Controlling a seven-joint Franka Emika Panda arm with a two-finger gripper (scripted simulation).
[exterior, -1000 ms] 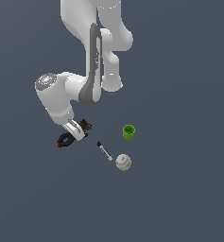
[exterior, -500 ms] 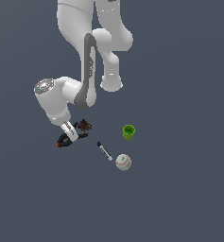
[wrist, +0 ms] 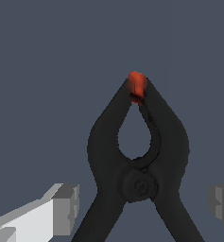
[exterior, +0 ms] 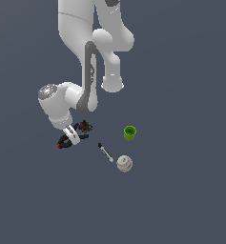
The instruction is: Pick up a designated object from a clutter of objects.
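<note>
The black spring clamp [wrist: 138, 156] fills the wrist view, its red tip [wrist: 137, 85] pointing away and its two handles running out of frame. In the exterior view the clamp [exterior: 66, 141] lies on the floor under my hand. My gripper [wrist: 144, 205] is open. One finger [wrist: 66, 208] stands on each side of the handles near the pivot, with a gap to the clamp on both sides. In the exterior view the gripper [exterior: 74, 135] is low over the clamp and hides its middle.
A tiny dark reddish lump [exterior: 86, 126] lies just beside the hand. A thin marker [exterior: 105, 152], a white baseball [exterior: 124, 163] and a small green cup [exterior: 129, 133] lie toward the exterior view's right. All rest on a flat grey floor.
The arm has swung a little toward the exterior view's left and the hand has sunk lower over the clamp. The clutter has not moved.
</note>
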